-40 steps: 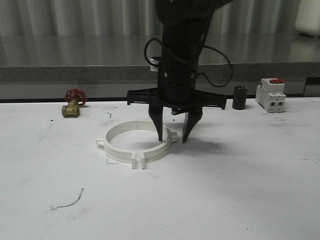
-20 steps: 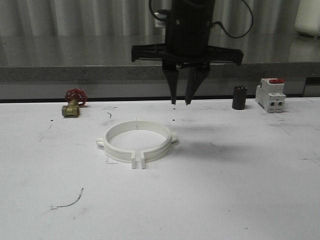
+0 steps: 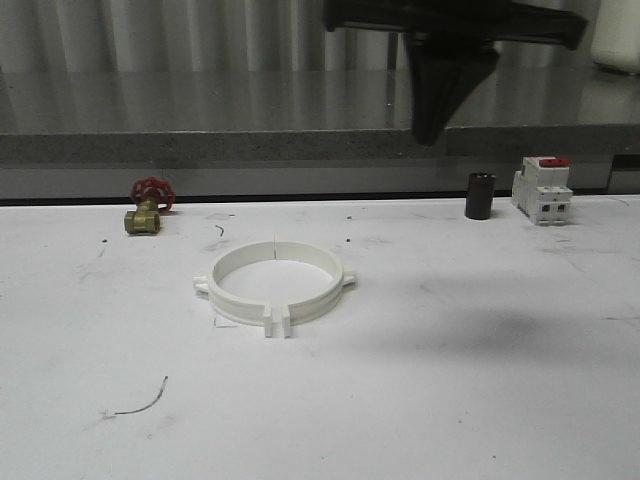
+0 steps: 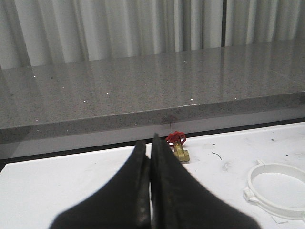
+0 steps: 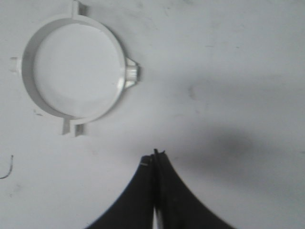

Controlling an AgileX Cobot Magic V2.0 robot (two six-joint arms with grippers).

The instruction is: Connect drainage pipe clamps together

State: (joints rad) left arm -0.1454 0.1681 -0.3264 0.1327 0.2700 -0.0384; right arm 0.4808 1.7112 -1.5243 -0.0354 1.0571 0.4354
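The two drainage pipe clamps lie joined as one white ring on the white table, left of centre, with paired end flanges toward me. In the right wrist view the ring sits well apart from my right gripper, which is shut and empty. From the front, that gripper hangs high above the table, to the right of the ring. My left gripper is shut on nothing, high over the table's left side, with the ring off to one side.
A brass valve with a red handle stands at the back left. A black cylinder and a white breaker with a red top stand at the back right. A grey counter ledge runs behind the table.
My right gripper has risen from the ring's right rim, moved up and to the right, and shut its fingers. The ring has stayed in place.
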